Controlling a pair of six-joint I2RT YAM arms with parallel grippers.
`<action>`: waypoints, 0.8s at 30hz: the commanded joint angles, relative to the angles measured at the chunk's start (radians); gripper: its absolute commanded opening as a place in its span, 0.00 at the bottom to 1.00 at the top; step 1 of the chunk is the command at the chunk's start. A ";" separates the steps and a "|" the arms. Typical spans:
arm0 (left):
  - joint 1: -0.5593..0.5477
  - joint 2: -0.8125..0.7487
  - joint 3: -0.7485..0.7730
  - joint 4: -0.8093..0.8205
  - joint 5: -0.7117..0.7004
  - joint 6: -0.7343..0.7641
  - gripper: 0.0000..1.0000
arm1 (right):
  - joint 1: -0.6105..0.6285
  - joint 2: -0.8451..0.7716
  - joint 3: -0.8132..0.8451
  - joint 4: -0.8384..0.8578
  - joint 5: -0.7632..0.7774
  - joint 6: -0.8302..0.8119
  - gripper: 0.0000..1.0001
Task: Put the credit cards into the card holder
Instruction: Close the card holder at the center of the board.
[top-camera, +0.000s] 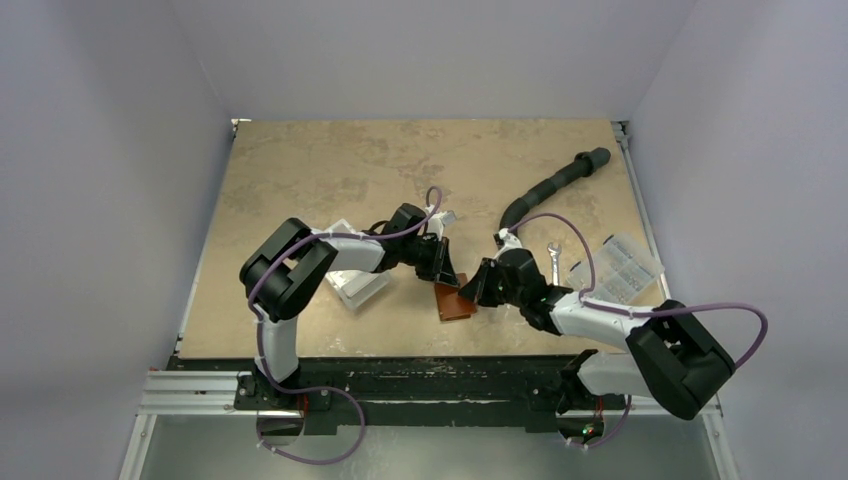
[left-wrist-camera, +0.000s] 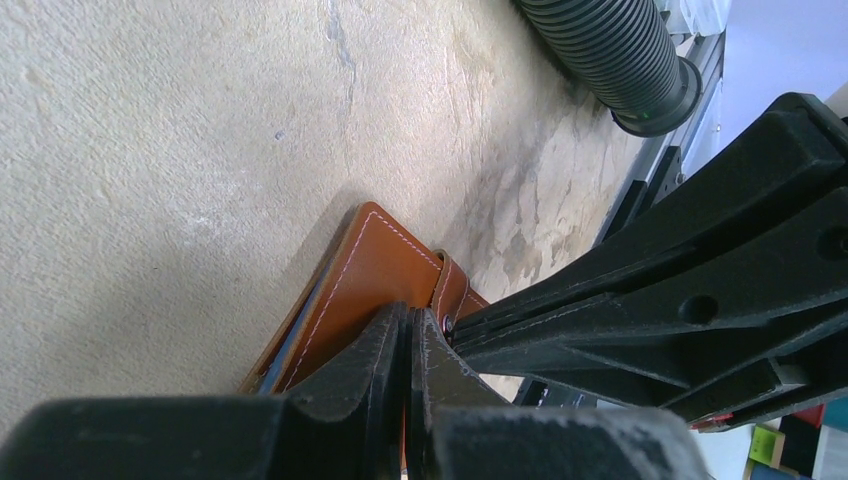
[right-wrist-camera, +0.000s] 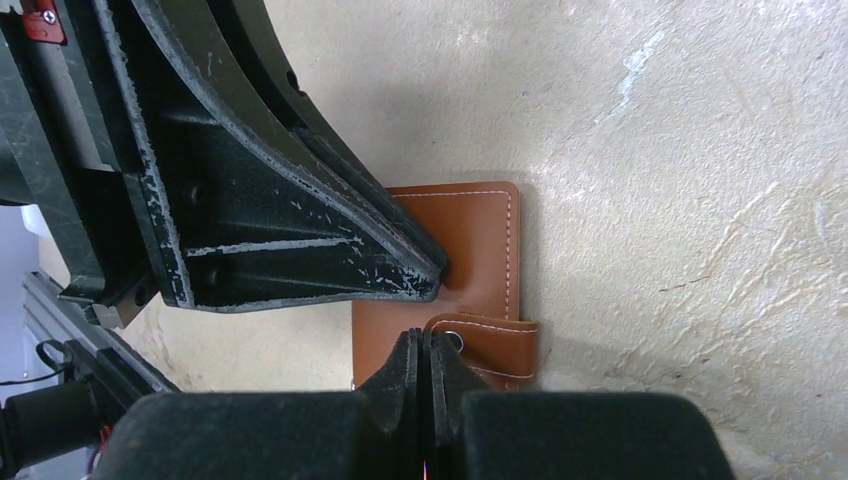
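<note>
A small brown leather folding card holder (top-camera: 455, 301) is shown lying shut on the beige table (top-camera: 330, 160), at both claw tips. The left gripper (left-wrist-camera: 408, 318) and the right gripper (right-wrist-camera: 425, 340) are pinched closed on it and meet at its snap strap (right-wrist-camera: 497, 345).

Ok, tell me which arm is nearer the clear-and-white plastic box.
Left. The left arm reaches over the box, the left gripper down on the card holder to the box's right. The right gripper meets the holder from the other side, farther off.
</note>
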 joint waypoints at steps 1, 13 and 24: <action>-0.006 0.042 -0.019 -0.033 -0.020 0.011 0.00 | -0.014 0.011 0.027 0.034 -0.015 -0.012 0.00; -0.006 0.047 -0.016 -0.035 -0.017 0.013 0.00 | -0.030 0.088 0.064 0.022 -0.090 -0.054 0.00; -0.008 0.054 -0.012 -0.033 -0.010 0.007 0.00 | -0.017 -0.069 0.182 -0.255 0.007 -0.236 0.12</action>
